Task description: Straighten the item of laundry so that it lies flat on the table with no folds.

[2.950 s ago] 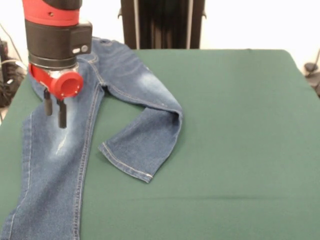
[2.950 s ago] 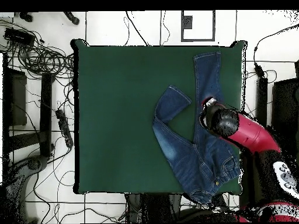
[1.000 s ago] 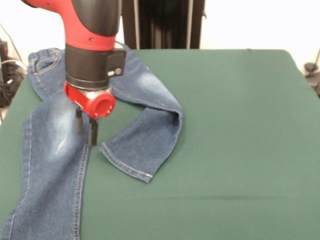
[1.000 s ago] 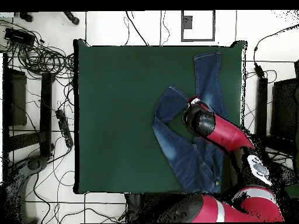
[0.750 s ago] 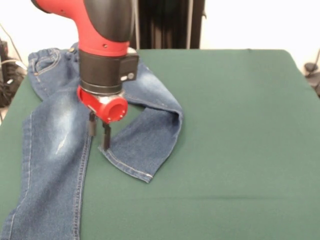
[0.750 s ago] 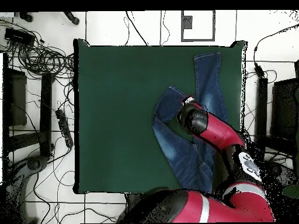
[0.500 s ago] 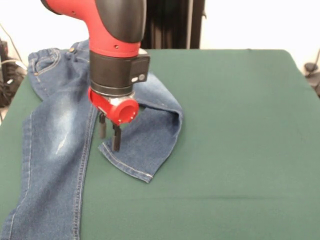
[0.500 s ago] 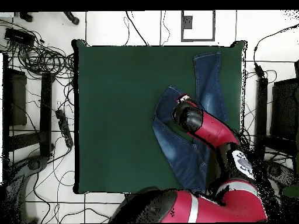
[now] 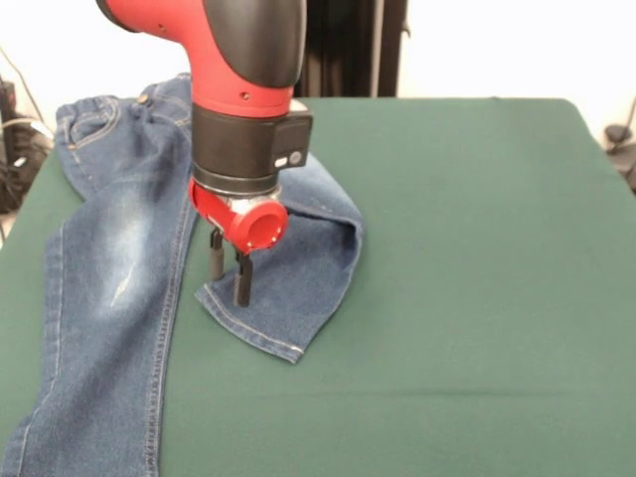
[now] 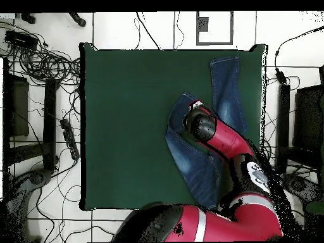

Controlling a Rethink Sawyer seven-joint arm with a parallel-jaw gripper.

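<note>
Blue denim: the jeans [image 9: 109, 298] lie along one side of the dark green table [image 9: 477, 298], which is the left side in the front view and the right side in the overhead view [image 10: 221, 126]. The waistband sits at the table's far left corner in the front view. One leg runs straight down that side edge towards the near left corner. The other leg angles towards the table's middle, then doubles back on itself, so that its hem lies near the straight leg.

The red and black arm [image 9: 243, 70] descends over the folded leg. The gripper [image 9: 229, 270] hangs with its two dark fingers [image 9: 241, 278] pointing down, a narrow gap between them and nothing held. The tips are at the edge of the folded leg near its hem; contact with the cloth cannot be confirmed. In the overhead view the arm hides the gripper.
</note>
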